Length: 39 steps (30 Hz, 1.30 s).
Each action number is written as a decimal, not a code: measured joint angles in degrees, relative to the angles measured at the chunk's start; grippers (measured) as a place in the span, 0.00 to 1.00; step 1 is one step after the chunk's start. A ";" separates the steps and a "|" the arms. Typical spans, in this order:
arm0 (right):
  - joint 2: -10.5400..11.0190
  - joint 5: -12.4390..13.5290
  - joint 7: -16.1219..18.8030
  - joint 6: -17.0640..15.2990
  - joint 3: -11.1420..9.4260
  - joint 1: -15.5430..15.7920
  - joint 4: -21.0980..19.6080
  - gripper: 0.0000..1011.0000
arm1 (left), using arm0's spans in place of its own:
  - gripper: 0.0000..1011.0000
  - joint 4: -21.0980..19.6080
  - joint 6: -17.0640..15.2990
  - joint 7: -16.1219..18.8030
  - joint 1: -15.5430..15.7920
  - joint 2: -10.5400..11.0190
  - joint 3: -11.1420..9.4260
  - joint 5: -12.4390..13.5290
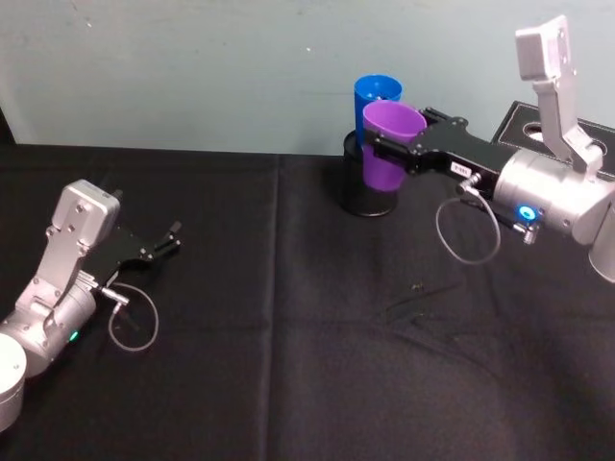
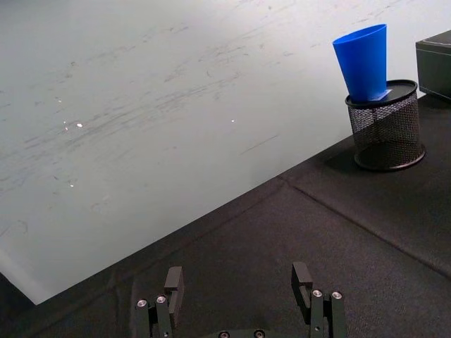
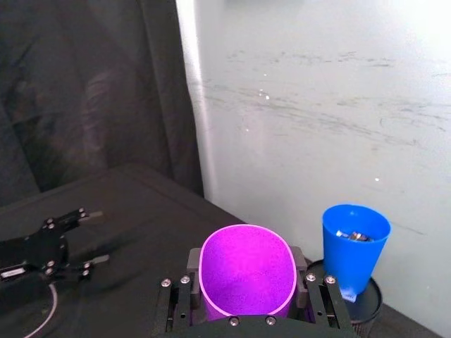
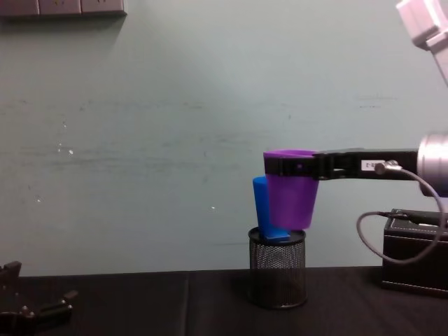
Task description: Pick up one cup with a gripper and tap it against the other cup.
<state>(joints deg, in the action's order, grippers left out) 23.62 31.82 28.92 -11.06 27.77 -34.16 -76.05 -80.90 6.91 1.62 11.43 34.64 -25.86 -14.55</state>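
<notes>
Your right pincer (image 1: 392, 134) in the head view reaches in from the right, its jaws closed around the purple cup (image 1: 384, 171) just under the rim, holding it upright in the air above the table (image 1: 288, 346). Right behind it you see the blue cup (image 1: 377, 94), which stands on the upturned black mesh pen holder (image 1: 369, 202) near the table's far edge. Your left pincer (image 1: 171, 238) lies low over the black cloth on the left, well apart from both cups, its jaws apart with nothing between them. A black box (image 1: 553, 123) sits at the far right.

In the left wrist view, the two fingers (image 2: 174, 285) of the left pincer stand wide apart over bare cloth. The blue cup stands on the holder, its base above the mesh.

In the right wrist view, you look down into the purple cup clamped in the right pincer. The blue cup is just beside it, with a narrow gap showing between the two rims.

In the chest view, the purple cup hangs with its base just above the holder's rim and overlaps the blue cup, so you cannot tell from here whether they touch
</notes>
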 joint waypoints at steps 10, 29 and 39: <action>-2.50 -1.34 -0.29 0.42 0.87 -3.46 5.43 0.71 | 0.99 0.00 0.00 0.00 0.00 0.00 0.00 0.00; -5.45 -3.81 -0.81 1.52 0.29 -7.20 12.65 0.71 | 0.99 0.00 0.00 0.00 0.00 0.00 0.00 0.00; -7.21 -4.80 0.17 2.66 -0.09 -9.22 17.00 0.71 | 0.99 0.00 0.00 0.00 0.00 0.00 0.00 0.00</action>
<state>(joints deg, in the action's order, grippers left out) 16.41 27.02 29.10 -8.40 27.68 -43.38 -59.05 -80.90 6.91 1.62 11.43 34.64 -25.86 -14.55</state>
